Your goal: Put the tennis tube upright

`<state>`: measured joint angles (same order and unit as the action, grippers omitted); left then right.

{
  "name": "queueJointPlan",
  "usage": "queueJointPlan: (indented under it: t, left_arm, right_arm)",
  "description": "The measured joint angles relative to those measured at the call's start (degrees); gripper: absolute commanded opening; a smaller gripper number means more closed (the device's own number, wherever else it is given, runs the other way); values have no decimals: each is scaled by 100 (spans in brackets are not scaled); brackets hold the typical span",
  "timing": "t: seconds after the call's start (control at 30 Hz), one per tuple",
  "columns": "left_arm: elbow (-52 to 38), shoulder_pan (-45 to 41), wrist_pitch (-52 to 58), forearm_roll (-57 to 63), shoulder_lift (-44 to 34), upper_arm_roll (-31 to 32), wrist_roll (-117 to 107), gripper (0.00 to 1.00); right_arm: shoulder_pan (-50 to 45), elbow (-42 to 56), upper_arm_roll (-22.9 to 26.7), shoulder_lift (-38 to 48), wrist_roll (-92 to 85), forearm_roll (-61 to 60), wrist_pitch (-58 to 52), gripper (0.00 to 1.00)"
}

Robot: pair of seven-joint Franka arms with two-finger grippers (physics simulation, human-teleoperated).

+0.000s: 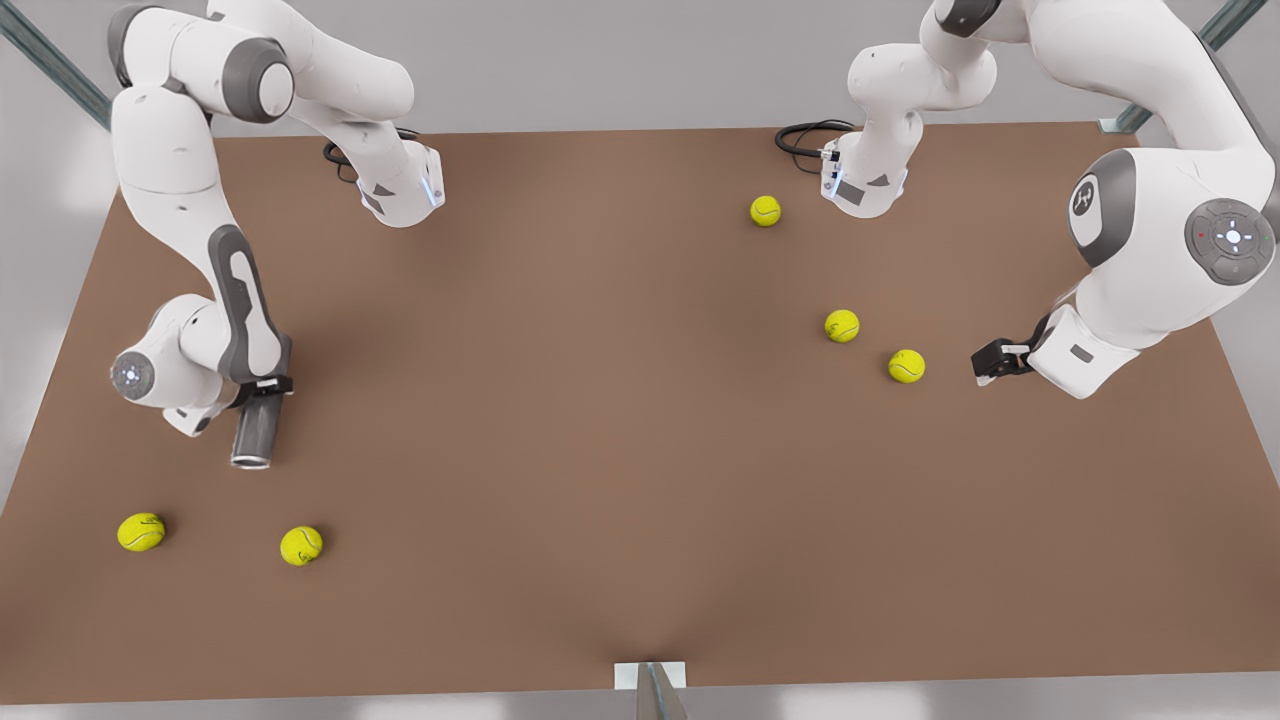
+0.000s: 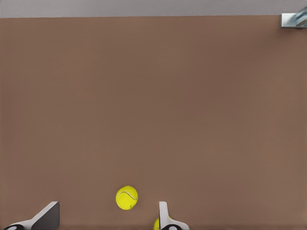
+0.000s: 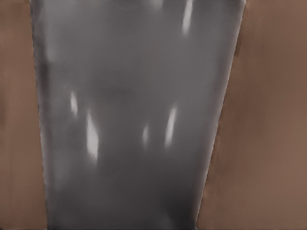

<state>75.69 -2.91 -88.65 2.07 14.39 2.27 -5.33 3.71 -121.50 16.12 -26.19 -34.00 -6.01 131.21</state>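
Note:
The tennis tube (image 1: 253, 432) is a grey metallic cylinder at the front view's left, seen foreshortened with an open rim facing the camera. My right gripper (image 1: 263, 398) is shut around its middle. From the right wrist its grey wall (image 3: 134, 120) appears very close. I cannot tell whether the tube touches the table. My left gripper (image 1: 987, 364) hovers at the front view's right, open, beside a tennis ball (image 1: 906, 366). In the left wrist view that gripper (image 2: 108, 213) has a ball (image 2: 126, 197) ahead of its spread fingers.
Yellow-green balls lie on the brown table (image 1: 600, 420): two near the front left (image 1: 141, 532) (image 1: 301, 545), one at the back (image 1: 765, 210), two right of centre (image 1: 842, 325). A metal bracket (image 1: 650, 680) sits at the front edge.

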Motion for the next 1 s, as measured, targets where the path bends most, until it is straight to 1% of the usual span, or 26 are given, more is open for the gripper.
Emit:
queueJointPlan:
  t: [0.1, 0.2, 0.3, 0.43, 0.5, 0.57, 0.7, 0.83, 1.0]
  left_arm:
    - [1, 1, 5, 0, 0, 0, -6, 100]
    - [1, 0, 6, 1, 0, -1, -11, 100]
    - [0, 1, 5, 1, 7, -2, -16, 100]
    - [1, 2, 4, 5, 14, 0, -21, 100]
    - [1, 8, 1, 6, 27, -3, -23, 100]
    - [1, 11, -1, 6, 38, -2, -24, 100]
    - [1, 10, -7, 2, 50, -1, -27, 100]
    - [4, 9, -10, 1, 56, -3, -29, 100]
    - [11, 9, -17, -5, 77, 0, -32, 100]
  right_arm:
    - [-290, 59, -125, 322, -6, 4, -349, 69]
    - [-682, 439, -236, 524, -9, 7, -816, 69]
    - [-1587, 1165, -277, 516, -3, 11, -1209, 69]
    - [-3082, 2659, -286, -25, -8, 113, -1528, 69]
    - [-3566, 3327, -315, -454, -51, 225, -1615, 69]
    - [-3925, 3902, -578, -834, -113, 525, -1650, 69]
    - [-4529, 4215, -875, -1203, -237, 1119, -1313, 69]
    - [-5097, 4253, -924, -1478, -352, 1834, -726, 69]
    - [-5558, 4774, -927, -2193, -452, 2254, -204, 70]
